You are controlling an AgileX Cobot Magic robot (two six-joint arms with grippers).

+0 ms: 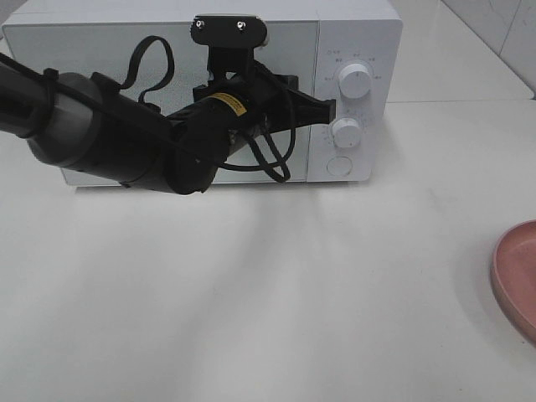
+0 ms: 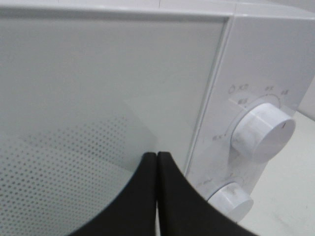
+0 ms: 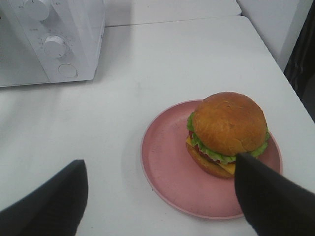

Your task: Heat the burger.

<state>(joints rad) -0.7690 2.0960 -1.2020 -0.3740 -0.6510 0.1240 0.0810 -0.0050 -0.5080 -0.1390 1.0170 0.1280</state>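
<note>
White microwave (image 1: pixel 352 50) at the back of the table, door closed; the left arm crosses in front of the door in the high view and hides much of it. Left gripper (image 2: pixel 156 162): fingers pressed together with nothing between them, tips close to the door's edge by the control panel; contact with the door cannot be made out. Upper knob (image 1: pixel 355 82), lower knob (image 1: pixel 345 130) and a round button (image 1: pixel 338 165) are visible; the panel markings are too small to read. Pink plate (image 1: pixel 515 272) is cut off by the right edge of the high view, and the burger does not appear there. Table (image 1: pixel 251 301): plain white, matte; pale tiled wall behind. In the right wrist view the burger (image 3: pixel 227 132) sits slightly right of the plate's centre: glossy brown bun, green lettuce frill, yellow cheese corner, red tomato edge. Right gripper (image 3: pixel 157 196): fingers spread wide, empty, one finger overlapping the burger's lower edge in the picture.
</note>
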